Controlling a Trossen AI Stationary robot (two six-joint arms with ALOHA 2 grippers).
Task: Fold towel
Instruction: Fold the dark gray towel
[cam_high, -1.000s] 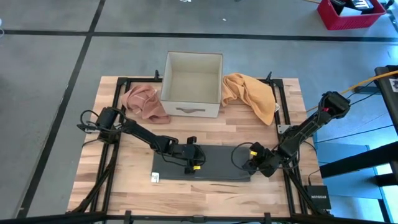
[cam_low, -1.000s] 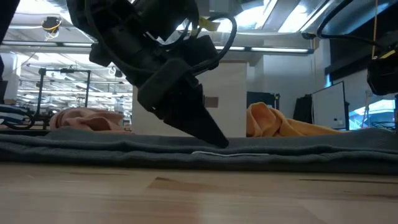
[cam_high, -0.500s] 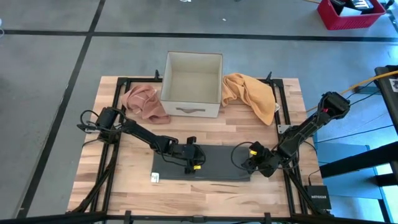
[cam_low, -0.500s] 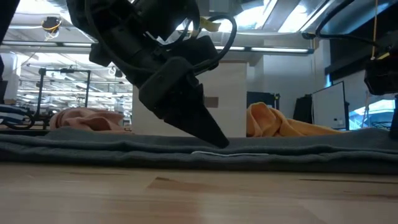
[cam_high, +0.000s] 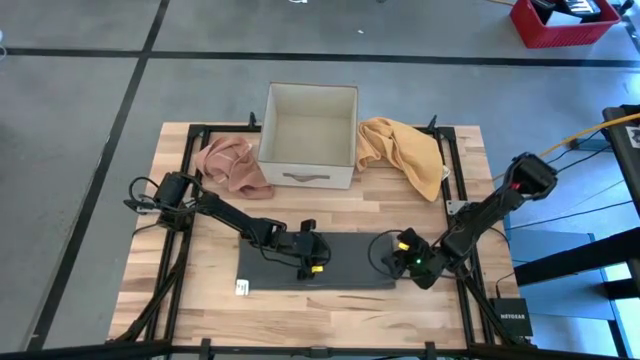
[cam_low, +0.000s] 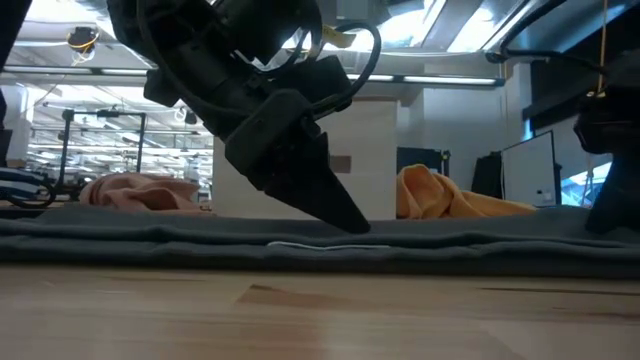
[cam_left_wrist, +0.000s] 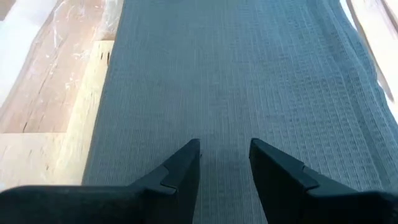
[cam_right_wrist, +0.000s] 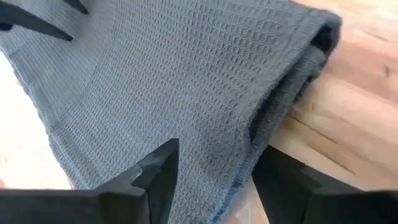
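A: What lay around the open beige box (cam_high: 309, 135)?
B: Crumpled orange cloth (cam_high: 404, 152) and pink cloth (cam_high: 232, 163) flanked it; the folded grey waffle towel (cam_high: 345, 273) lay before it, long axis sideways.
A: Grippers?
B: Left gripper (cam_high: 318, 268) parted upon the towel; right gripper (cam_high: 396, 263) spread astride its end.

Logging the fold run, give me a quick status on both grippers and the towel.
Left gripper open, tips down on grey towel. Right gripper open, straddling the towel's folded right edge. Towel flat, part-folded. Nothing in the way.

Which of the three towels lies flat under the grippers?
The grey towel, spread flat at the table's front. The pink towel and orange towel lie crumpled beside the box.
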